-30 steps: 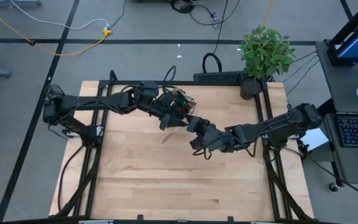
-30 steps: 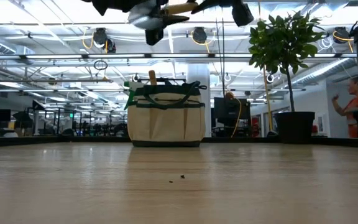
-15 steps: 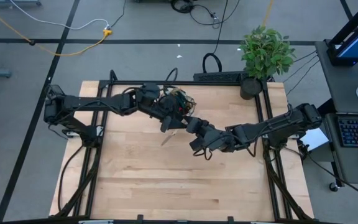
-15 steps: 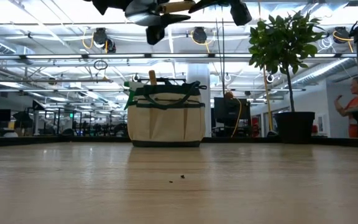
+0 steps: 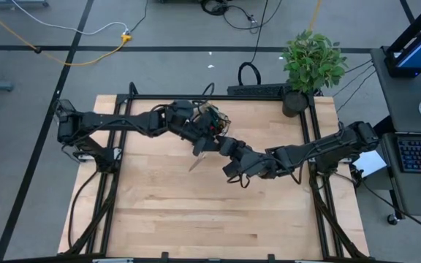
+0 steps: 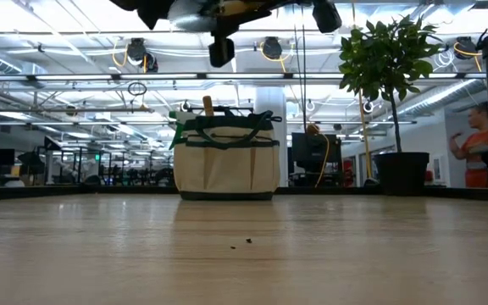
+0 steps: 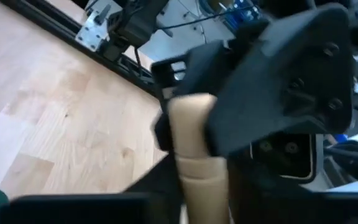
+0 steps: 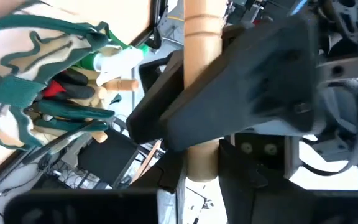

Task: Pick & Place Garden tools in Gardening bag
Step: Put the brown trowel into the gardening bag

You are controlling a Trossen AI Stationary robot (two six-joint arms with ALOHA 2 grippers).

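A wooden-handled garden tool with a grey metal blade hangs in the air near the table's middle and shows at the top of the low view. My left gripper and my right gripper meet at its handle, the right shut on it, the left still closing round it. The beige gardening bag with green trim stands upright on its base just beyond them. Other tools stick out of the gardening bag's top. My left gripper has the tool's wooden handle between its two fingers, partway along it and on the blade side of the other gripper. The tool is lifted clear of the table. My right gripper pinches the handle near its rounded free end. The dark finger lies across the wood. It comes in from the table's right side. The tool hangs clear, its blade toward the table's near left.
A potted green plant stands at the table's far right corner. Bare wood lies in front of the arms. A person in orange stands in the room beyond the table.
My left gripper has moved a little toward the table's right, in toward my right gripper and the tool's handle. The tool and my right gripper have stayed about where they were.
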